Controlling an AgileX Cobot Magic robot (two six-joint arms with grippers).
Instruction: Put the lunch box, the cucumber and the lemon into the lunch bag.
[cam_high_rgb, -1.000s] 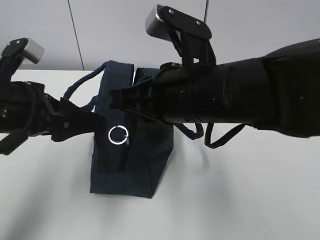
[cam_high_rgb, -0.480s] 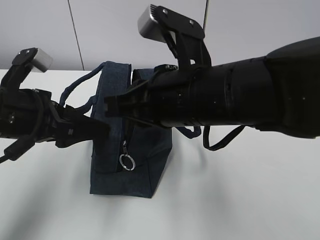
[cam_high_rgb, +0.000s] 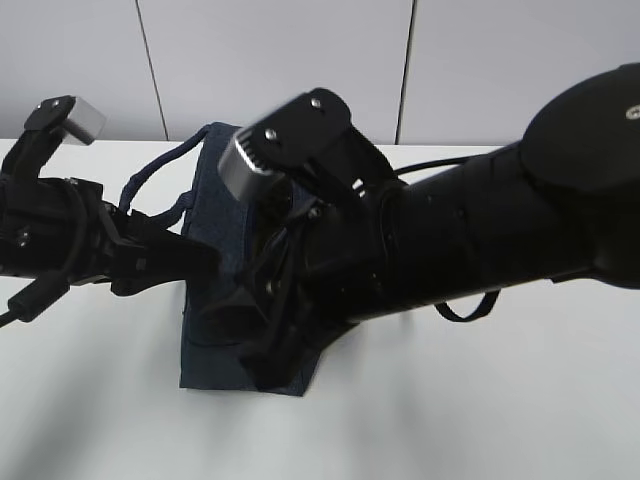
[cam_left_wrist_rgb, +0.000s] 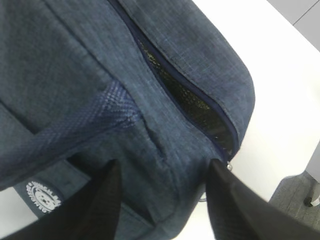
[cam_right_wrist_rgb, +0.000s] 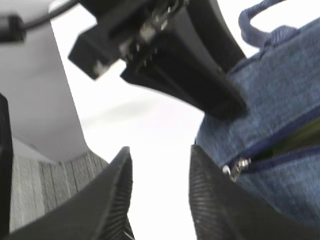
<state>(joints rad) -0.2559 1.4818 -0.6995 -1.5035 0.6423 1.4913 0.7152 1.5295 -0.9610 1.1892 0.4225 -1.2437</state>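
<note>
The navy lunch bag (cam_high_rgb: 212, 195) stands on the white table, mostly hidden behind my right arm. My left gripper (cam_high_rgb: 198, 258) is against the bag's left side. In the left wrist view it (cam_left_wrist_rgb: 162, 195) is open, its jaws astride the bag's end (cam_left_wrist_rgb: 75, 75), whose top zipper (cam_left_wrist_rgb: 195, 100) gapes over a dark lining. My right gripper (cam_high_rgb: 258, 350) points down-left in front of the bag. In the right wrist view it (cam_right_wrist_rgb: 160, 195) is open and empty over bare table, with the zipper slider (cam_right_wrist_rgb: 235, 168) just beside its right finger. The lunch box, cucumber and lemon are out of view.
A padded loop handle (cam_high_rgb: 150, 175) hangs off the bag's left side. The white table (cam_high_rgb: 500, 400) stretches right and forward. The table edge and grey floor (cam_right_wrist_rgb: 50, 190) lie close to my right gripper. A grey panelled wall stands behind.
The silver ring pull dropped lower on the bag's end. Then my right arm swung down and left across the bag, hiding the pull. My left arm has stayed at the bag's side since half a second ago.
</note>
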